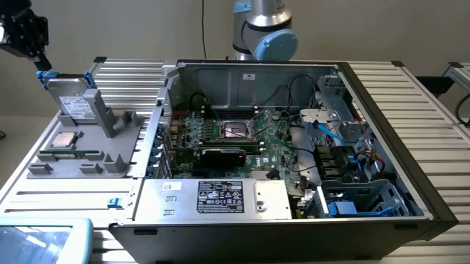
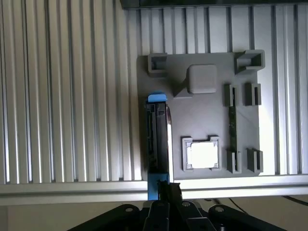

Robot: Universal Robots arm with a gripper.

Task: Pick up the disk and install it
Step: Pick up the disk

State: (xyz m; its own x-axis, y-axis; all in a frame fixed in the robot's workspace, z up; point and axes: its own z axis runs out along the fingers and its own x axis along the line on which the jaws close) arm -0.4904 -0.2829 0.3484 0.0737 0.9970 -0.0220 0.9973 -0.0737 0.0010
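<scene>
Beneath the hand (image 1: pixel 44 68), the upright disk (image 1: pixel 74 103), the hand shut tight on nothing.

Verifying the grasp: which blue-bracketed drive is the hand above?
The disk upright on the grey tray, hand above it shut on nothing.

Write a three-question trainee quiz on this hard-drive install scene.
1. True or false: the hard drive lies flat on the grey fixture.
2. The gripper is shut on: A) a memory stick, B) nothing, C) a cable.
3. Name the square silver part seated in the fixture beside the drive.
Key: 1 false, it stands on edge; 2 B; 3 the processor chip.
</scene>
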